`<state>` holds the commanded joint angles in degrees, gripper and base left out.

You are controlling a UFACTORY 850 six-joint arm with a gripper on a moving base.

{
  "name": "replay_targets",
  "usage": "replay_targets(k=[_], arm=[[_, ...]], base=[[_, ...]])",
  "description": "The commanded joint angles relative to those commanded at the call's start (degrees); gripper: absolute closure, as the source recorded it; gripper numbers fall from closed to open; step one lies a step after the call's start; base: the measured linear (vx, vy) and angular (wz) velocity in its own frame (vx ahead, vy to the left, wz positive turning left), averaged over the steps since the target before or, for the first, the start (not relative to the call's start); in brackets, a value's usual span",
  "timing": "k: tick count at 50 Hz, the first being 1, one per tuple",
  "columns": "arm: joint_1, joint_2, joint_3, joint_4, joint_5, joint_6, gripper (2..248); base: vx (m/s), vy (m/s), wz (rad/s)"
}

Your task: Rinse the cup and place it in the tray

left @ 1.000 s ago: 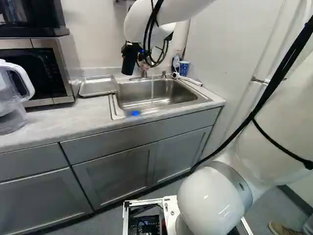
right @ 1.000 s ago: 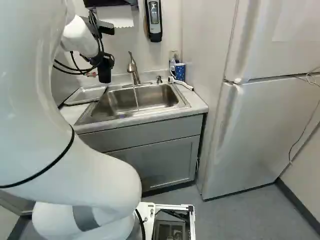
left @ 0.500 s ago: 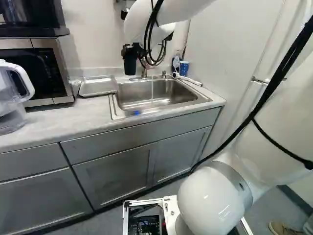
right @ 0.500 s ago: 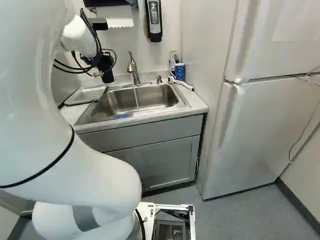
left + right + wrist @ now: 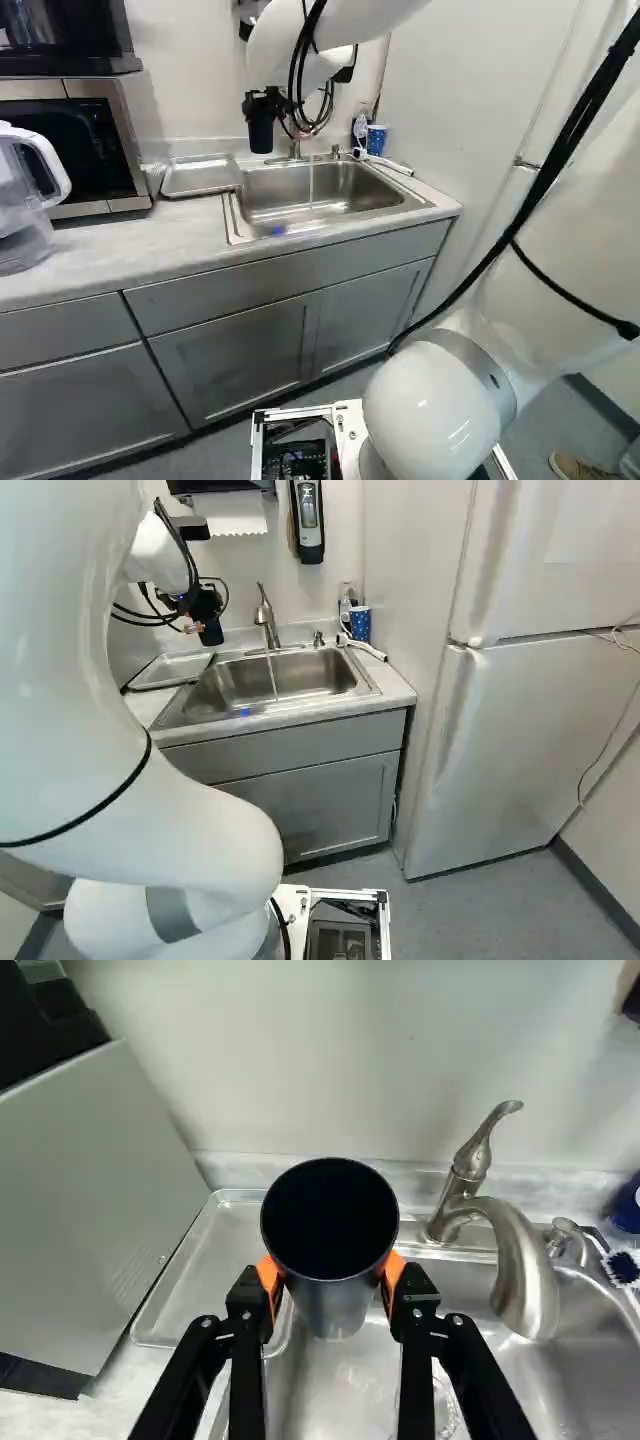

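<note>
- Our arm (image 5: 555,250) rises from its joint, arches out over the sink (image 5: 330,211), and comes in from the top of the left base view with its wrist low.
- We have the gripper (image 5: 266,104) pinching the cup (image 5: 335,1305), orange pads (image 5: 394,1272) on two opposite sides.
- Cup is in the air by the back wall, ahead of the wrist; in the wrist view it overlaps the tray's end and the sink's edge.
- Cup: dark, smooth, round, tapering to a narrower foot. Tray (image 5: 200,177): shallow metal, raised rim. Sink: brushed metal. Faucet (image 5: 527,1270): curved metal, thin stream of water (image 5: 271,675) falling.
- Cup's mouth faces up and back at our wrist camera; long axis near upright, foot leaning slightly sinkward in the right base view.
</note>
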<state>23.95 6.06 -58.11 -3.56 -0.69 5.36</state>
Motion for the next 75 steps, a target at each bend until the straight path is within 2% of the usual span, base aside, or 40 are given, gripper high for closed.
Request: replay_targets(k=[30, 58, 75], arm=[[4.68, -4.14, -3.98, 0.00, 0.46, 0.00, 130], [8.62, -10.28, -7.16, 0.00, 6.10, 0.00, 130], [9.09, -12.33, -7.22, 0.00, 6.26, 0.00, 130]], base=[[0.000, 0.000, 0.000], [0.000, 0.000, 0.000], [0.000, 0.000, 0.000]])
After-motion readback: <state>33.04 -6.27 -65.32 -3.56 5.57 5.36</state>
